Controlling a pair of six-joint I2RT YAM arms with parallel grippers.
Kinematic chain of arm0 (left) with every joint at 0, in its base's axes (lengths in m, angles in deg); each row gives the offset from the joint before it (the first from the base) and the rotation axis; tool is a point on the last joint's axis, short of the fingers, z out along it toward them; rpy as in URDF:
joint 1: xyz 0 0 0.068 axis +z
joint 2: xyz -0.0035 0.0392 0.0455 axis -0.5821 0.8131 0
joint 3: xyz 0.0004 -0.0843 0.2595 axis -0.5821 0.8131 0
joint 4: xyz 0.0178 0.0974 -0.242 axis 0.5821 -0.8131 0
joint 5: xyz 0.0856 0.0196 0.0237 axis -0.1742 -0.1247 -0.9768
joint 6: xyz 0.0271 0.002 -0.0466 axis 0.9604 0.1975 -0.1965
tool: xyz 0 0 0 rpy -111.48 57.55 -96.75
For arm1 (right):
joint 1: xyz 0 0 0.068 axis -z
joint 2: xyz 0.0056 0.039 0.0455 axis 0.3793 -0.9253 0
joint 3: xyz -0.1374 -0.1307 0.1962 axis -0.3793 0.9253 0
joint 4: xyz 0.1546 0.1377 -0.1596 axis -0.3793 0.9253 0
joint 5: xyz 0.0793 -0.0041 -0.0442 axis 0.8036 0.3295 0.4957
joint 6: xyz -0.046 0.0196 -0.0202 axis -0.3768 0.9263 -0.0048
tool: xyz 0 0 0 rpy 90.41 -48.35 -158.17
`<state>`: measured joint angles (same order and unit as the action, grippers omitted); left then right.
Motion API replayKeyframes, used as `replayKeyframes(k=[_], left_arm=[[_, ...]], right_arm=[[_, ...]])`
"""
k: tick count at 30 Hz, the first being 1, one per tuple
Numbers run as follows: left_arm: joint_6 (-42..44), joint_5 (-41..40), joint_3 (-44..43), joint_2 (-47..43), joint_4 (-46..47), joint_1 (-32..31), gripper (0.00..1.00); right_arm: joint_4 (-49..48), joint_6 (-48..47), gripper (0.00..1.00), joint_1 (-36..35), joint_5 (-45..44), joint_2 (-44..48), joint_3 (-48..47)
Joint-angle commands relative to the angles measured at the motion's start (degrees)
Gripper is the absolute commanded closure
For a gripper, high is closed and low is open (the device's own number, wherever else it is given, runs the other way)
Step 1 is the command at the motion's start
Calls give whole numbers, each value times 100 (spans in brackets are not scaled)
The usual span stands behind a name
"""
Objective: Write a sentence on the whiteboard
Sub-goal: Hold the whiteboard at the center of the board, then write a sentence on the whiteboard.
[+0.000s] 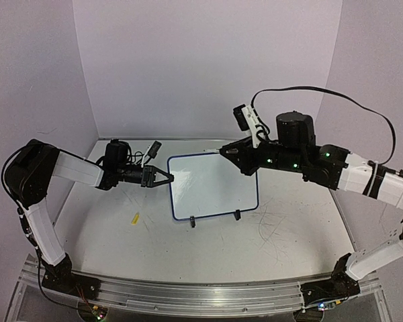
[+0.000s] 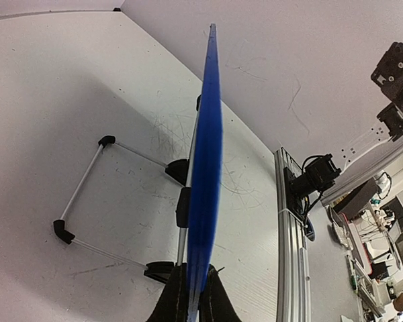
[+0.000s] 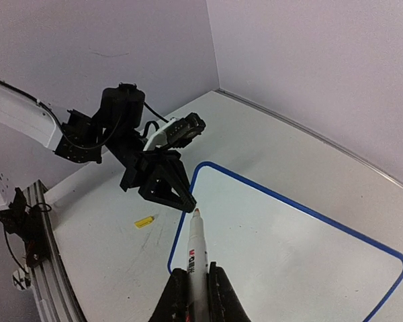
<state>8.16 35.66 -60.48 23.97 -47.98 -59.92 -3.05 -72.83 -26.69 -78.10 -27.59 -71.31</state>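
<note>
In the middle of the table (image 1: 289, 241): whiteboard (image 1: 211, 188), propped on its wire stand (image 2: 84, 181), long side running left to right, white face toward the arms. On its left blue edge: left pincer (image 1: 169, 178), clamped tight. In the right pincer (image 3: 196, 285): marker (image 3: 197, 245), gripped, long axis straight out, red tip pointing left toward the other pincer, near the upper edge. Contact with the board: cannot tell.
</note>
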Motion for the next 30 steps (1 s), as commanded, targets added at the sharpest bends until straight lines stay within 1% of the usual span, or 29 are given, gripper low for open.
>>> replayKeyframes(k=[1,4,9,13,16,23,30], left_arm=[[-1,-79,17,-142,80,-2,100],[19,-120,47,-190,82,-20,100],[32,-147,69,-210,82,-39,100],[14,-130,52,-198,84,-38,100],[20,-150,61,-220,82,-38,100],[53,-177,60,-178,79,-38,100],[91,-193,54,-154,50,-39,100]], right_arm=[[27,-840,100,-380,-645,-425,-638],[36,-1098,100,-629,-933,-808,-905],[104,-1331,100,-937,-1157,-1394,-1212],[87,-1412,100,-1000,-1386,-1838,-1476],[-7,-1510,100,-1024,-1565,-1981,-1503],[-122,-1709,100,-1080,-1632,-2430,-1727],[-301,-1764,100,-1088,-1794,-2669,-1847]])
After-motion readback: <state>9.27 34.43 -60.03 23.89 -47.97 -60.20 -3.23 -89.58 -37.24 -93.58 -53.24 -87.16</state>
